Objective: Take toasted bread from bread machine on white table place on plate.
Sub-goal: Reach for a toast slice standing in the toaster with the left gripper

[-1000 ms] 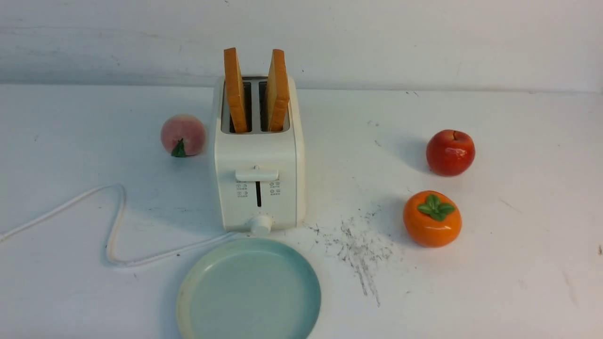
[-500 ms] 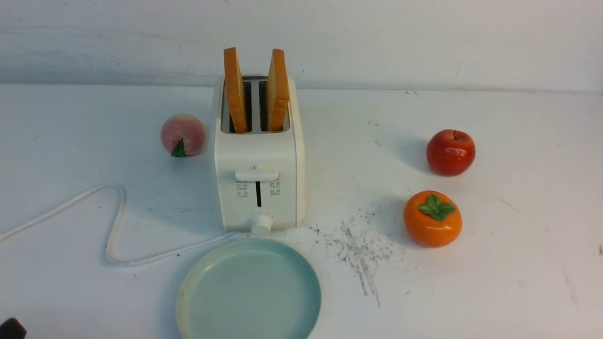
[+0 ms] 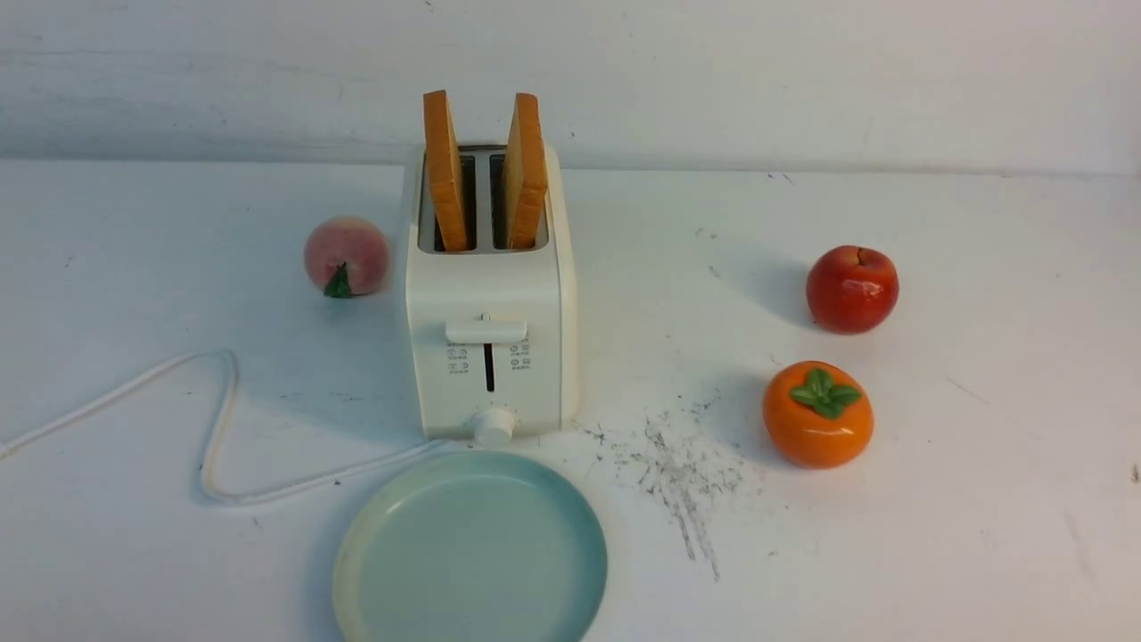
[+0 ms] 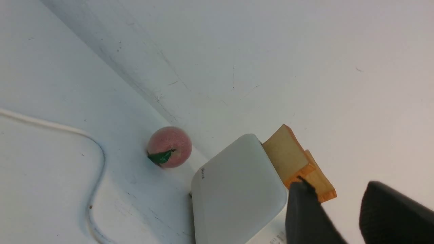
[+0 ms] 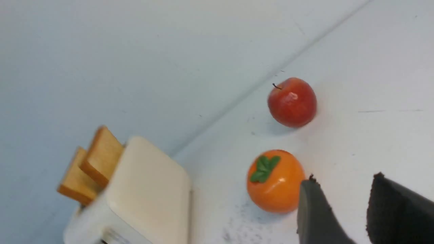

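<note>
Two slices of toasted bread stand upright in the slots of the cream-white bread machine (image 3: 490, 294), a left slice (image 3: 444, 174) and a right slice (image 3: 526, 169). The pale blue-green plate (image 3: 472, 553) lies bare on the white table (image 3: 980, 499), just in front of the toaster. Neither gripper shows in the front view. In the left wrist view my left gripper (image 4: 335, 184) is open and holds nothing, off the toaster's (image 4: 237, 189) side with the bread (image 4: 286, 154) beyond. My right gripper (image 5: 344, 179) is open and holds nothing, away from the toaster (image 5: 145, 189).
A peach (image 3: 346, 256) sits left of the toaster. A red apple (image 3: 852, 289) and an orange persimmon (image 3: 817, 415) sit to the right. The white cord (image 3: 218, 419) loops across the left of the table. Dark scratch marks (image 3: 682, 473) lie right of the plate.
Half a second ago a dark tip showed at the front view's bottom-left corner; it is gone now. The bread, toaster and plate have not moved.
</note>
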You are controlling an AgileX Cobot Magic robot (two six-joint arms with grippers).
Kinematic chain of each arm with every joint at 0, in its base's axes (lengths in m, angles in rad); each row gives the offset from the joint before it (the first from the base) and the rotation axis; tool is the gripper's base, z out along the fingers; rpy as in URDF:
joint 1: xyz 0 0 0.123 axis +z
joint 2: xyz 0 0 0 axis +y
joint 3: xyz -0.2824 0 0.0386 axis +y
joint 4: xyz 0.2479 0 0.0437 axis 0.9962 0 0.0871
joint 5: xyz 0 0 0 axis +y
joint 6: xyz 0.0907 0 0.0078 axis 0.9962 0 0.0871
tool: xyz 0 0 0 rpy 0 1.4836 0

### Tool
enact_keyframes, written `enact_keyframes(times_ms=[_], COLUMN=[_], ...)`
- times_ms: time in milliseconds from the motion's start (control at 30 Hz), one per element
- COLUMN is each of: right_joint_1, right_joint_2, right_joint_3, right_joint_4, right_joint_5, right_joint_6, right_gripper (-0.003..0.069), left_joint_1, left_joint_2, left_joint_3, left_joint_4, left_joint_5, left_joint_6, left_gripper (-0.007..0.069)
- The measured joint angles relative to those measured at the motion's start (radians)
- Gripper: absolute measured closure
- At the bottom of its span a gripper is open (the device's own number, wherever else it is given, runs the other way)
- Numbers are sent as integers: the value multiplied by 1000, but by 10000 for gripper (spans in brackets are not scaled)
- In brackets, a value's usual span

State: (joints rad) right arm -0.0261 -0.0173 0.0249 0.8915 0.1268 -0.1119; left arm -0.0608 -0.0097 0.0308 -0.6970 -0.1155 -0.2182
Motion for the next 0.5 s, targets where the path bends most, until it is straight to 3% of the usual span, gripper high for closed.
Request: enact_keyframes(times_ms=[33, 133, 300, 400, 500], right_joint_1=[0, 0, 0, 0, 1], right_joint_2=[0, 0, 0, 0, 17], right_joint_3=[0, 0, -1, -49, -187], right_joint_4=[74, 125, 252, 254, 254], right_joint_5=[-11, -31, -23, 72, 200], right_joint_6=[0, 0, -14, -121, -287], right_gripper=[419, 419, 421, 440, 499], left_joint_1=[0, 0, 0, 0, 0], left_joint_2=[0, 0, 0, 0, 0], left_joint_3=[0, 0, -2, -45, -171], left_joint_4=[-7, -12, -18, -21, 5], left_joint_5=[-11, -33, -100, -95, -45], left_joint_6=[0, 0, -1, -1, 10], left_gripper=[386, 391, 509, 618, 638])
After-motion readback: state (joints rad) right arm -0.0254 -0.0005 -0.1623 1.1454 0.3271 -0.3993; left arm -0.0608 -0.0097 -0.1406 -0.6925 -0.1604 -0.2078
